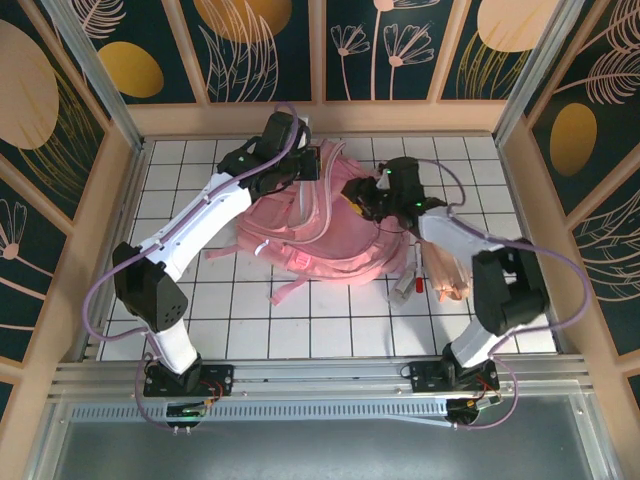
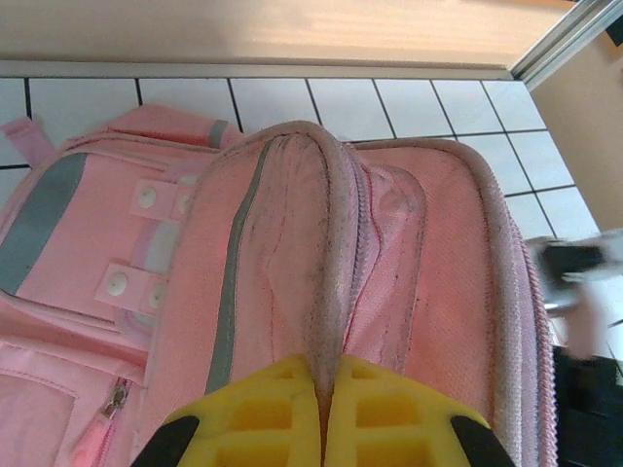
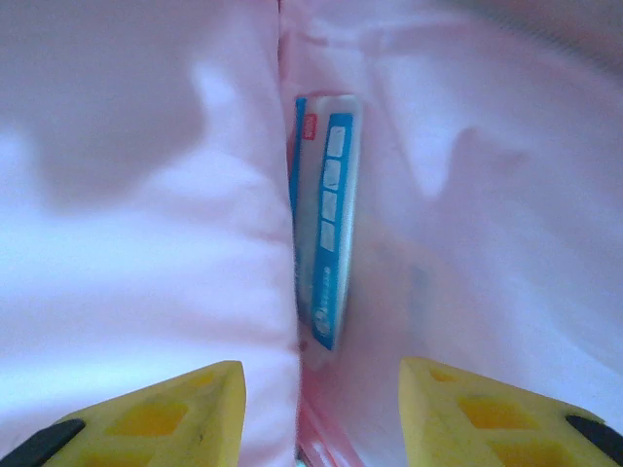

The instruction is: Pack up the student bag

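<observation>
The student bag (image 1: 310, 235), a soft pink backpack, lies in the middle of the tiled table. My left gripper (image 1: 306, 166) is at its far edge. In the left wrist view its yellow fingers (image 2: 263, 413) are shut on a raised fold of the bag's zipped rim (image 2: 326, 292). My right gripper (image 1: 362, 200) reaches into the bag from the right. In the right wrist view it (image 3: 321, 413) stands open among pale pink lining (image 3: 146, 195). A flat blue-and-white packet (image 3: 324, 233) stands on edge in the crease ahead, apart from both fingers.
A clear plastic pouch with pale contents (image 1: 447, 277) and a small red-and-white item (image 1: 410, 285) lie right of the bag, beside the right arm. A pink strap (image 1: 290, 290) trails toward the near side. Wooden walls (image 1: 320, 118) ring the table.
</observation>
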